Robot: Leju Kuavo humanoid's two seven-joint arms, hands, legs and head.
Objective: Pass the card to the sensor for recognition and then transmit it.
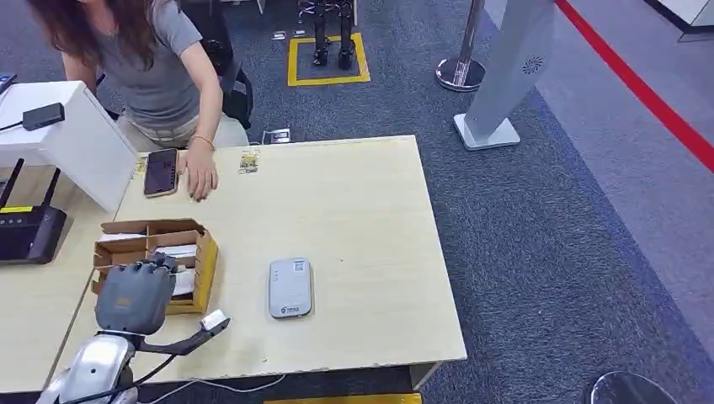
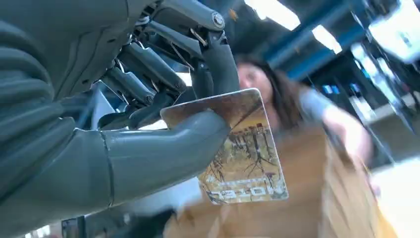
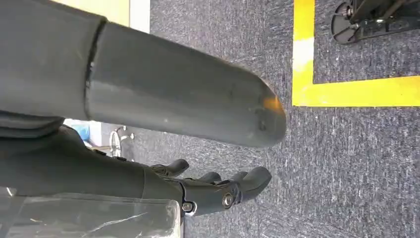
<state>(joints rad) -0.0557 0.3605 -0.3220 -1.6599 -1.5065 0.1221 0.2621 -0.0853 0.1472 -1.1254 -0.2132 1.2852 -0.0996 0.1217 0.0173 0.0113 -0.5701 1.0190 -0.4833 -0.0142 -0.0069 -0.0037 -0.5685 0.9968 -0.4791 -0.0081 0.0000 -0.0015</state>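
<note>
My left hand (image 1: 135, 296) hovers over the cardboard box (image 1: 202, 261) at the table's near left. In the left wrist view that hand (image 2: 148, 114) pinches a card (image 2: 245, 158) with a brown tree picture between thumb and fingers. The grey card sensor (image 1: 290, 287) lies flat on the table to the right of the box, apart from the hand. My right hand (image 3: 218, 191) hangs over the carpet with its fingers loosely apart and nothing in it.
A person leans over the far left of the table (image 1: 354, 202), one hand (image 1: 199, 172) resting beside a phone (image 1: 161, 172). Another card (image 1: 248, 162) lies near the far edge. A black router (image 1: 29, 231) and a white box (image 1: 76, 139) stand at the left.
</note>
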